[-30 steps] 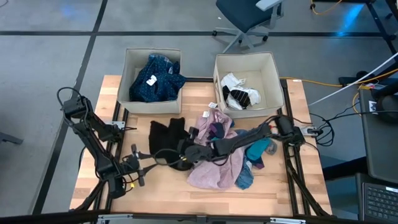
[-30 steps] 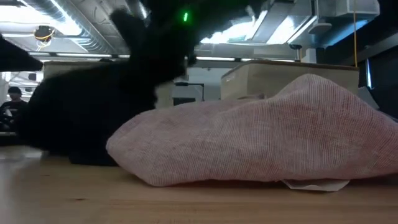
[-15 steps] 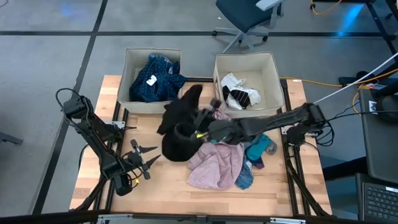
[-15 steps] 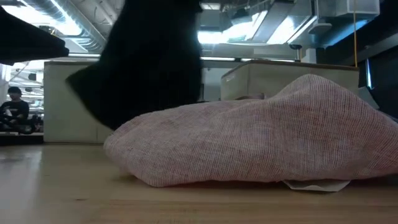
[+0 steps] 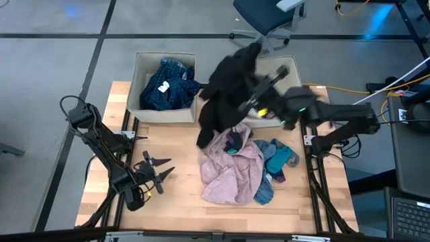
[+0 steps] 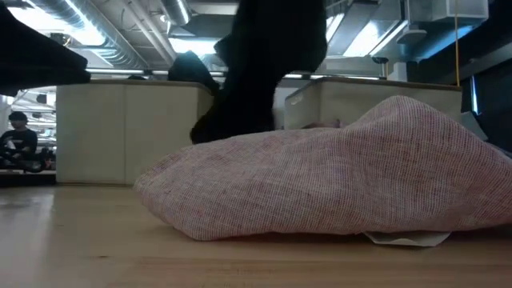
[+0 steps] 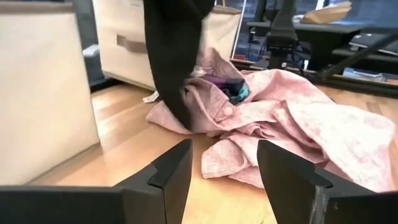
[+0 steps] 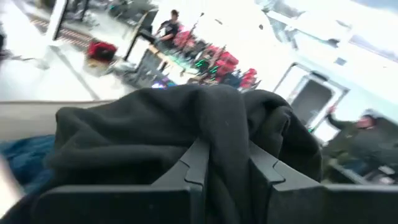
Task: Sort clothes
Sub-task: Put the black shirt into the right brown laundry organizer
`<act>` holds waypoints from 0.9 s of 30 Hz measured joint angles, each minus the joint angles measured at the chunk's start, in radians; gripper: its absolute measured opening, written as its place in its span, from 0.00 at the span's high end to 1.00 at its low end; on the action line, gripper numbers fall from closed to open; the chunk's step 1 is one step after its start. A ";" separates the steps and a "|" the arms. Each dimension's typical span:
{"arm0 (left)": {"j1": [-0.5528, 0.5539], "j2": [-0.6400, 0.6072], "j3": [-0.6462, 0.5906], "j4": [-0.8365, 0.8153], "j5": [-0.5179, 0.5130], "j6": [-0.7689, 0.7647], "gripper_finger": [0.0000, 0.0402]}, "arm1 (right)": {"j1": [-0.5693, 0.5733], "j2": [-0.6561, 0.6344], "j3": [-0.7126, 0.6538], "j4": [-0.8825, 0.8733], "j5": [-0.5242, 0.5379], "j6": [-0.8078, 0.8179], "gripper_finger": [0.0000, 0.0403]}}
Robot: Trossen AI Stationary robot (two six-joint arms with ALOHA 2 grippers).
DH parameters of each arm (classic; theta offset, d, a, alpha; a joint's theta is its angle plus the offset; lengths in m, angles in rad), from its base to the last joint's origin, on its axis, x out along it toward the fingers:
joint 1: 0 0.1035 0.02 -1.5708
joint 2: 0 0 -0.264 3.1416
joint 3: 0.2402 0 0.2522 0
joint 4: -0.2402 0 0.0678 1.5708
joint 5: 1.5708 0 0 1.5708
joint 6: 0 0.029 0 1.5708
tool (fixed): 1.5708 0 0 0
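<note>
The right tool [image 5: 259,101] is pinched nearly closed on a black garment [image 5: 225,91], holding it in the air near the tabletop's far edge, between the two beige bins. The cloth drapes over the tool's fingers [image 8: 199,163] and hangs down toward the pink garment [image 5: 232,168], which lies in a heap at the middle of the tabletop [image 5: 175,195] with teal socks [image 5: 279,160] just beside it. A navy dotted shirt [image 5: 168,84] fills the left bin [image 5: 138,74]; the right bin [image 5: 295,77] is partly hidden. The left tool [image 5: 156,173] hovers near the tabletop's front left corner, fingers [image 7: 171,171] spread wide and holding nothing.
</note>
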 joint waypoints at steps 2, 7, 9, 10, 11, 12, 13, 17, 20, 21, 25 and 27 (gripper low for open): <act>0.019 0.000 0.000 0.005 0.015 -0.020 0.57 | -0.030 -0.044 0.000 0.009 0.000 -0.045 0.86; 0.080 0.000 0.000 0.031 0.061 -0.004 0.57 | -0.125 -0.135 0.000 0.077 0.003 -0.167 0.86; 0.108 0.000 0.000 0.038 0.078 0.004 0.57 | -0.160 -0.165 0.001 0.130 0.002 -0.230 0.86; 0.120 0.000 0.000 0.041 0.088 0.012 0.57 | -0.177 -0.179 0.001 0.162 0.000 -0.269 0.86; 0.133 0.000 0.000 0.049 0.099 0.029 0.57 | -0.191 -0.190 0.001 0.192 -0.002 -0.308 0.86; 0.143 0.000 0.000 0.056 0.109 0.039 0.57 | -0.204 -0.201 0.001 0.222 -0.003 -0.350 0.86; 0.154 0.000 0.000 0.055 0.121 0.053 0.57 | -0.216 -0.210 0.001 0.248 -0.004 -0.391 0.86; 0.185 0.000 0.000 0.055 0.155 0.082 0.57 | -0.253 -0.239 0.002 0.265 -0.005 -0.451 0.86; 0.196 0.000 0.000 0.056 0.163 0.098 0.57 | -0.271 -0.247 0.002 0.253 0.007 -0.483 0.86; 0.198 0.000 0.000 0.055 0.167 0.105 0.57 | -0.271 -0.247 0.002 0.241 0.024 -0.490 0.86; 0.198 0.000 0.000 0.056 0.171 0.120 0.57 | -0.271 -0.247 0.002 0.129 0.081 -0.482 0.86; 0.198 0.000 0.000 0.056 0.171 0.129 0.57 | -0.271 -0.246 0.002 0.069 0.092 -0.462 0.86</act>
